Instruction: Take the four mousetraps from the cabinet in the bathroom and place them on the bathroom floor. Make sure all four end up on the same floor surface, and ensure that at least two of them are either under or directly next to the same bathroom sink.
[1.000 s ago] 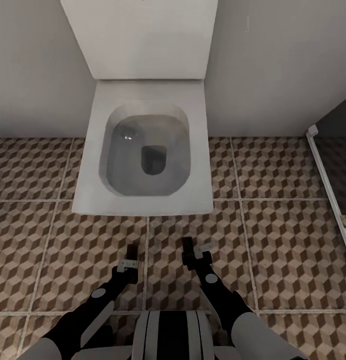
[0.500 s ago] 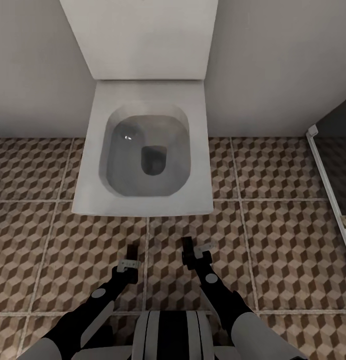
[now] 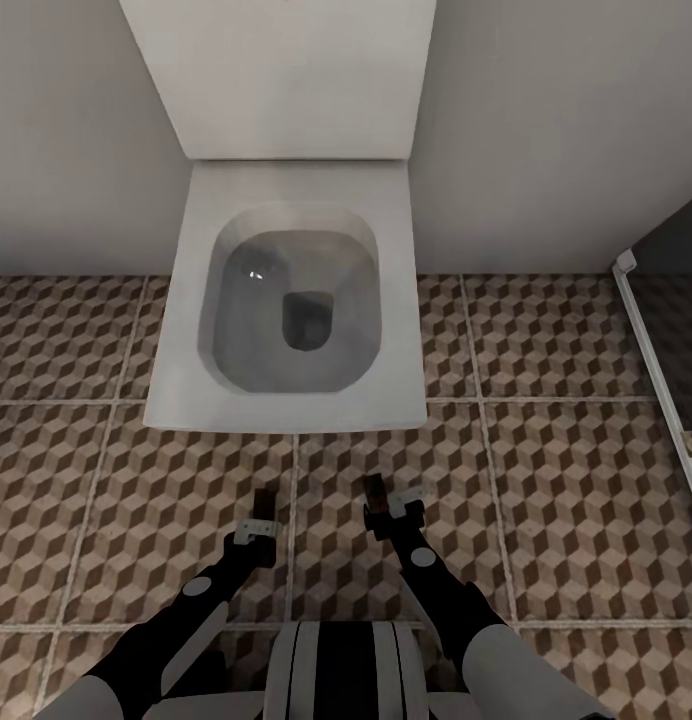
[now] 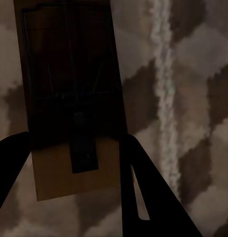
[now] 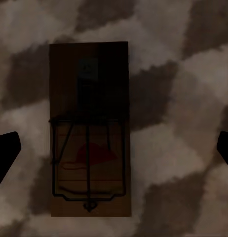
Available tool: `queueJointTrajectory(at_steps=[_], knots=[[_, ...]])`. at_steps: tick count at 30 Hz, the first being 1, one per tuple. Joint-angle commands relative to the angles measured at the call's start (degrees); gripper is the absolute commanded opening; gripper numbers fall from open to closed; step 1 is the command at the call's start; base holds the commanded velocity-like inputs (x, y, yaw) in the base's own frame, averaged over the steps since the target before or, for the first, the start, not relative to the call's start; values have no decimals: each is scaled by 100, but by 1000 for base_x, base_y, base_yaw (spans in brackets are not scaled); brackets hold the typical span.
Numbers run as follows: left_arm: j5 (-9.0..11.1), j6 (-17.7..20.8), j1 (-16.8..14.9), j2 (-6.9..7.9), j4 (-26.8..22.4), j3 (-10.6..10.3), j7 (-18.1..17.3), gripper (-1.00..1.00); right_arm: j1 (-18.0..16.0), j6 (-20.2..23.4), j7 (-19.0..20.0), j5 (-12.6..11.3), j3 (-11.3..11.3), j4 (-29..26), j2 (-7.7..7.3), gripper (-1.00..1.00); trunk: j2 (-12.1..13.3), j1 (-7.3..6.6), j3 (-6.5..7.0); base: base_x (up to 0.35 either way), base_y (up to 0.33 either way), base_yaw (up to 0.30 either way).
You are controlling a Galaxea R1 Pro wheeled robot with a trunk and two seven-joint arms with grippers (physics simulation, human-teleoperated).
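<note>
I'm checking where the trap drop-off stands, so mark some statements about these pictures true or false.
1. The toilet has its lid up. True.
2. The right gripper is shut on a trap. False: its jaws stand wide apart, and the right trap lies flat on the floor between them, clear of both.
3. The floor tiles carry a cube pattern. True.
4. A sink stands straight ahead of the robot. False: it faces the toilet against the wall.
5. The left trap sits between the fingers of the left gripper. True.
</note>
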Motion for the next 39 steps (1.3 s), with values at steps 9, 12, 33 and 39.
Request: queueJointTrajectory(at_steps=[9,12,33,39], knots=[[55,-7,-5,9,-7,-37,49,-100,-3,-1,-47,59,17,6,-1,100,-1,-1,-2,3,0,0],[55,-4,-5,9,-7,-32,50,-100,-3,-1,-47,59,17,6,-1,100,-1,-1,-2,159,0,0],[55,-12,-5,9,-6,-47,57,100,-3,-1,-47,59,17,6,-1,100,-1,-1,-2,113,0,0],[55,-12,-5,9,-4,-49,57,100,-3,-1,-47,59,17,6,-1,100,-1,-1,-2,31,0,0]])
